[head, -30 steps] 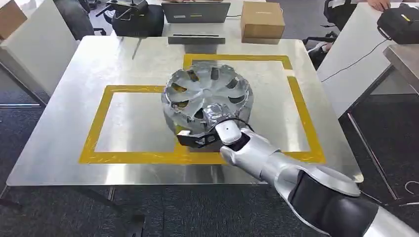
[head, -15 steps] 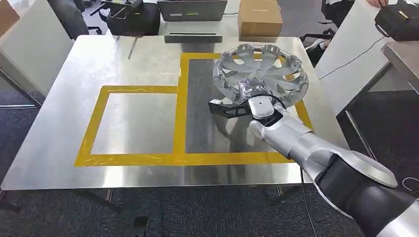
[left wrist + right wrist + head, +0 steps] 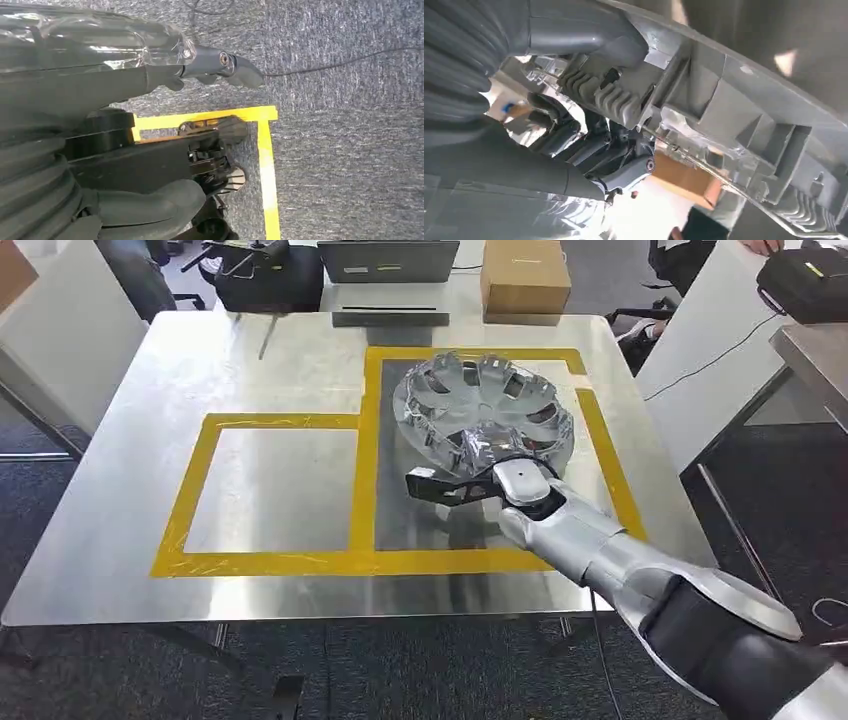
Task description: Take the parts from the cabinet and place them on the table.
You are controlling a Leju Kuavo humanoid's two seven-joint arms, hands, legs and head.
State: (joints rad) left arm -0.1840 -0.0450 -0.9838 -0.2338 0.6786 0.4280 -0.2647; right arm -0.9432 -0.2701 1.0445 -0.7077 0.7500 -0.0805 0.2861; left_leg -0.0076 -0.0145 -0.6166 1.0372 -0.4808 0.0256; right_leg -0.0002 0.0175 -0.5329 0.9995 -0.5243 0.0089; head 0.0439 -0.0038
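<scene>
In the head view we see our right hand point(image 3: 470, 483) in the middle of the frame, slightly right of centre, with the silver arm running down to the lower right corner. Its fingers are clamped on the near rim of a silver wheel cover point(image 3: 485, 410), a round part with curved spokes and a notched edge. The cover is tilted, its far side toward the upper right of the frame, and it sits over the right-hand yellow tape rectangle point(image 3: 368, 440) marked on the shiny metal surface point(image 3: 150, 400); we cannot tell whether its far edge touches the surface. A second taped rectangle lies to the left of it, sharing one tape line.

In the right wrist view we look at the grey ribbed underside of the wheel cover point(image 3: 724, 115) close up, with the thumb point(image 3: 574, 30) pressed on the part and the darker fingers point(image 3: 554, 120) wrapped on the other side of it.

In the left wrist view our left hand point(image 3: 150, 165) is over grey carpet point(image 3: 350, 150) crossed by yellow floor tape point(image 3: 267, 170); its fingers are loosely apart and hold nothing.

Along the top edge of the head view stand a cardboard box point(image 3: 525, 275) and a laptop point(image 3: 390, 260), beyond the surface.
</scene>
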